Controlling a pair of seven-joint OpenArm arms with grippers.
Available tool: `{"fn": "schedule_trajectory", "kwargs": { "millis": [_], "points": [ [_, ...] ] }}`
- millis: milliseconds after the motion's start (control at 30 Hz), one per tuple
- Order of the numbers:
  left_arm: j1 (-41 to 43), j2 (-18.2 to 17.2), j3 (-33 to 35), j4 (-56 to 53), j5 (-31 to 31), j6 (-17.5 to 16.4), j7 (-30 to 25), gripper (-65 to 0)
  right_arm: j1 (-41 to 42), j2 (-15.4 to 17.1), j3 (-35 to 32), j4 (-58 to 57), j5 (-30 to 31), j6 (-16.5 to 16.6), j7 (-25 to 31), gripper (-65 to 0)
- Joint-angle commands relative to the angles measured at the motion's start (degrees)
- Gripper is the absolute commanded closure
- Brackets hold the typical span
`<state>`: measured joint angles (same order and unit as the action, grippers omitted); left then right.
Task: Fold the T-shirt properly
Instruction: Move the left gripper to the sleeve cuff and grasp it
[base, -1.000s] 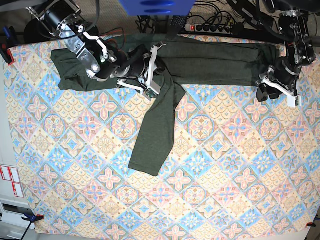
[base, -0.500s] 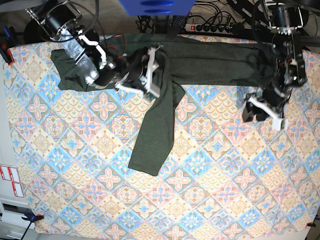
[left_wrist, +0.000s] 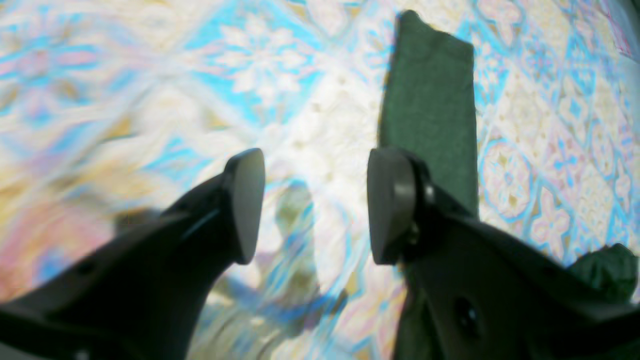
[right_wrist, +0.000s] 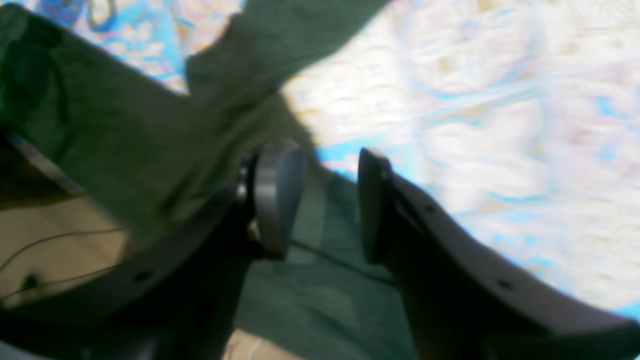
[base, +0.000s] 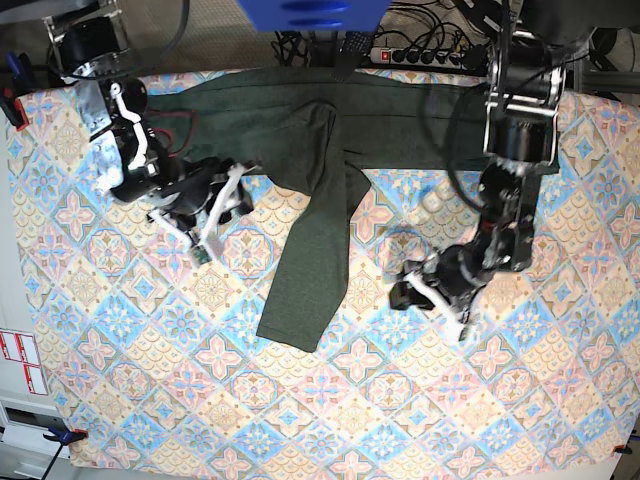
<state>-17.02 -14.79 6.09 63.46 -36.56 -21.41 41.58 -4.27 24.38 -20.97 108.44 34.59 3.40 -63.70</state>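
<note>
The worktop (base: 150, 400) is covered by a patterned cloth of blue, pink and yellow tiles. Along its far edge the T-shirt (base: 400, 125) is spread in a long band, and one sleeve is laid from the middle of that band down toward the worktop's centre, ending on bare cloth. Behind the far edge a power strip (base: 420, 55) and loose cables are seen, and a blue object (base: 310, 12) is cut off by the top of the view. The right pincer (right_wrist: 320, 205) is held partly open at the shirt's near edge, toward the left side, nothing gripped. The left pincer (left_wrist: 315, 205) is held half open above bare cloth, just beside the sleeve, empty.
</note>
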Motion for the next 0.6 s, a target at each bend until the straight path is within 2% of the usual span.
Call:
{"fn": "schedule_trajectory", "kwargs": {
  "millis": [0, 133, 267, 467, 567],
  "points": [
    [-4.57, 2.0, 0.64, -3.29, 0.73, -0.44, -1.36, -32.4, 0.19, 0.72, 1.32, 0.96, 0.71, 0.34, 1.24, -21.7],
    [-10.02, 7.01, 1.08, -11.73, 3.63, -0.44, -1.36, -32.4, -2.01, 0.89, 6.51, 1.05, 0.71, 0.34, 1.59, -21.7],
    [-12.92, 10.96, 1.08, -17.88, 7.15, -0.44, -1.98, -32.4, -2.36, 0.89, 8.0, 1.05, 0.88, 0.34, 1.59, -21.7],
    [-13.71, 14.48, 1.08, -23.68, 12.16, -0.44, -5.06, -32.4, -2.54, 0.89, 8.0, 1.23, 0.88, 0.34, 1.59, -21.7],
    [-13.18, 14.92, 1.08, -24.03, 13.22, -0.44, -5.76, -32.4, -2.45, 0.89, 8.0, 1.23, 0.88, 0.34, 1.59, -21.7]
  ]
}}
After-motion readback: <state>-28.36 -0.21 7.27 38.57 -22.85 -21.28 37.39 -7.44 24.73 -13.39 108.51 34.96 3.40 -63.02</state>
